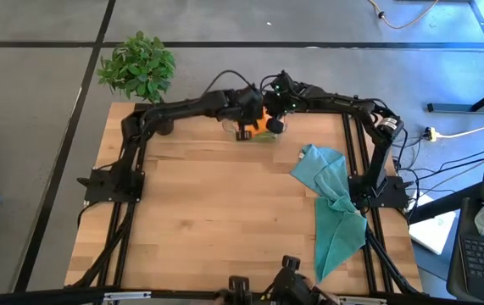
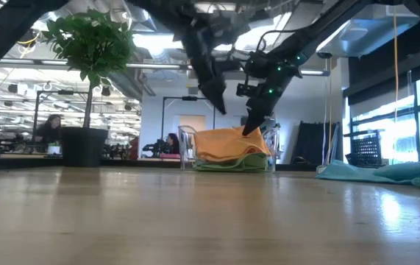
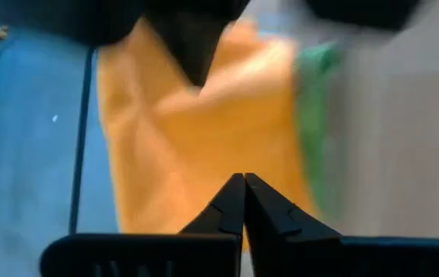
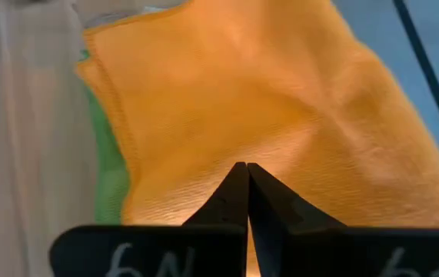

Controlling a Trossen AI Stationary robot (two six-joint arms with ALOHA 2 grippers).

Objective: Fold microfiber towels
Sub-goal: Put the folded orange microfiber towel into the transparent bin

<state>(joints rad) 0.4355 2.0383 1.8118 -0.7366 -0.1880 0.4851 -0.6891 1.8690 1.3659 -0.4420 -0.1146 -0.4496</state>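
Behind the table (image 1: pixel 225 212) lay a grey floor and, past that, an open office where a person (image 2: pixel 48 129) sat at a desk. That wooden table carried little: a plant (image 1: pixel 138 65) just off its far left corner, a clear bin (image 2: pixel 186 147) at the middle of the far edge, and loose teal towels (image 1: pixel 331 207) sprawled along the right side, one corner trailing toward the near edge. I took those to be the heap waiting to be folded, left within the right arm's reach.

Both arms stretched in from their side posts and met over the bin. It held 2 towels, an orange towel (image 4: pixel 265 108) on top of a green towel (image 4: pixel 111 177), the green showing only as a strip along one edge. Stacked flat like that, they looked to me like finished work put away, or a supply to draw from; I could not tell which.

From the low view, the left gripper (image 3: pixel 244 201) hung above the orange towel, its tips pinched together on nothing. The right gripper (image 4: pixel 247 196) sat lower, tips also pressed tight together, right at the orange towel's surface. Whether a pinch of cloth was caught between them I could not tell. With both pointing down at the same towel, a 2-handed lift looked likely.
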